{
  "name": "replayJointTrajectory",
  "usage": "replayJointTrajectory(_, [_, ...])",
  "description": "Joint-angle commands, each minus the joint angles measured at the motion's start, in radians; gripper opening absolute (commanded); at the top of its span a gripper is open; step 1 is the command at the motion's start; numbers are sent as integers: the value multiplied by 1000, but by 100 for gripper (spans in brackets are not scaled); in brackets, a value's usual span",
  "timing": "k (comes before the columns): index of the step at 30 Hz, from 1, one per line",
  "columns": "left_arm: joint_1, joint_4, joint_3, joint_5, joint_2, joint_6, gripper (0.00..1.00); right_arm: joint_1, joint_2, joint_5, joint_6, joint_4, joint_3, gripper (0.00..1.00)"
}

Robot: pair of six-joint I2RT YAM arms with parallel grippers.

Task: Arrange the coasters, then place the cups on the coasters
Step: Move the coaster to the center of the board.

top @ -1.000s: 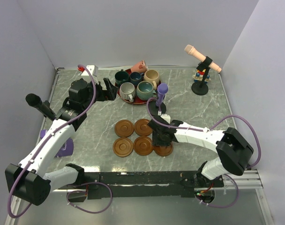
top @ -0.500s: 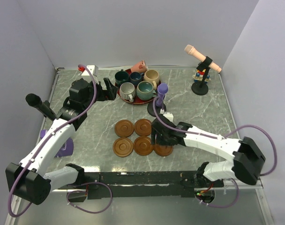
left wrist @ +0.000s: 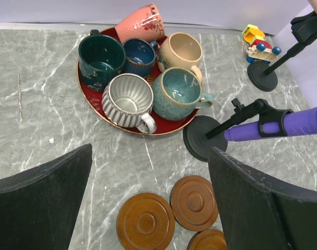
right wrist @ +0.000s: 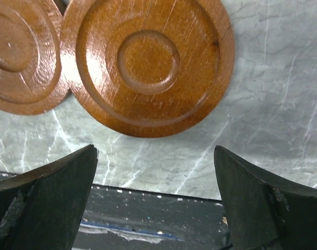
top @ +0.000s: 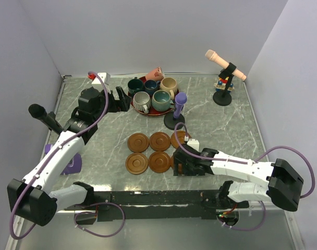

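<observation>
The right gripper [right wrist: 154, 166] has opened wide and backed off the last coaster [right wrist: 148, 60], which lies free on the counter [right wrist: 268, 104] nearside of the red plate [left wrist: 166, 130]. The coaster layout appears complete. The cups [left wrist: 177, 94] sit on that plate, with the left gripper [left wrist: 149, 156] wide open beside it.

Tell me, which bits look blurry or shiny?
Right wrist view: the coaster is sharp with a pale sheen at its left edge, the right tool's fingers soft-edged, too near the lens; left wrist view: the teal cup glints, the left tool's fingers blurred; top view: even light, faint shadows.
</observation>
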Motion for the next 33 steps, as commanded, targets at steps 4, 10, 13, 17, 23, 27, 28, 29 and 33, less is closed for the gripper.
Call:
replayJointTrajectory(4, [-7,30,-3,-2,9,1,97,12,62,60,67,51,-7,99])
replayJointTrajectory(10, [-9,28,-1,-3,7,1,97,12,67,84,96,43,-16,94])
replayJointTrajectory(13, [-9,30,-1,-2,7,1,96,11,61,100,102,38,-24,93])
replayJointTrajectory(17, [-11,30,-1,-2,6,1,97,11,70,104,106,38,-27,93])
replayJointTrajectory(23, [-11,28,-1,-2,4,1,97,10,94,108,95,38,-18,92])
replayJointTrajectory(27, [-12,28,-3,-2,3,1,97,11,91,109,86,40,-15,92])
replayJointTrajectory(28, [-12,30,-3,-3,3,1,97,11,85,108,81,37,-9,92])
replayJointTrajectory(29, [-12,30,-1,-5,3,1,97,12,75,101,69,35,-4,92])
replayJointTrajectory(33, [-12,28,-1,-5,4,1,97,12,-19,126,20,-23,52,96])
